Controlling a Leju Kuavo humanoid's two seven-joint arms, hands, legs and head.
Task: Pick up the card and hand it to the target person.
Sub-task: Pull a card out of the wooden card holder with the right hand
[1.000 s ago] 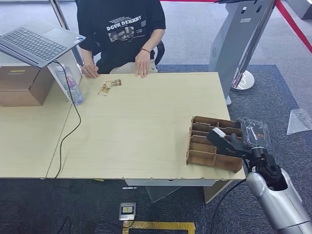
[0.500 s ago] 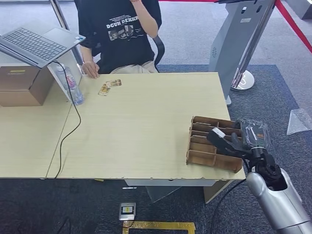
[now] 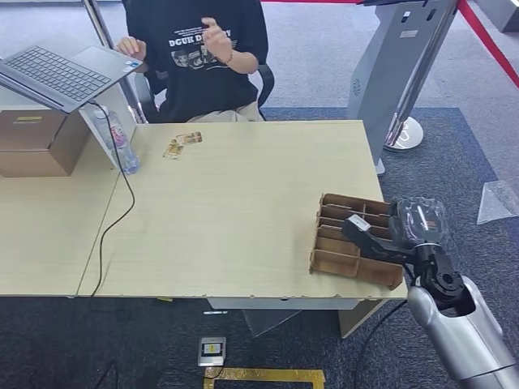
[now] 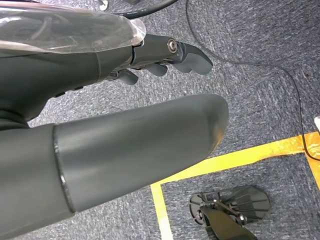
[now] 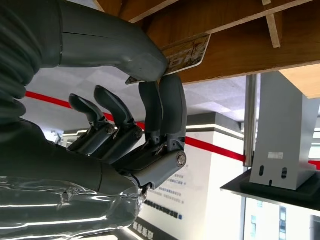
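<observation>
My right hand (image 3: 392, 243) reaches over the brown wooden divider box (image 3: 333, 261) at the table's near right corner. Its thumb and fingers pinch a card (image 5: 186, 52) against the box's wooden wall; the head view shows the card (image 3: 360, 222) as a pale slip at the fingertips. The right hand (image 5: 113, 125) has its other fingers curled beneath. The person (image 3: 195, 57) in a black T-shirt sits at the table's far side, both hands raised. My left hand (image 4: 113, 150) hangs over grey carpet, holding nothing, thumb apart from the fingers.
Two loose cards (image 3: 183, 143) lie on the table (image 3: 245, 203) in front of the person. A laptop (image 3: 61, 73) on a white stand, a cardboard box (image 3: 36, 142), a water bottle (image 3: 119, 142) and a black cable stand at far left. A grey stand (image 3: 397, 73) rises beyond the table's right end.
The person lifted both hands off the table, one to the laptop, one in front of the chest. My right hand with the card shifted slightly lower over the box.
</observation>
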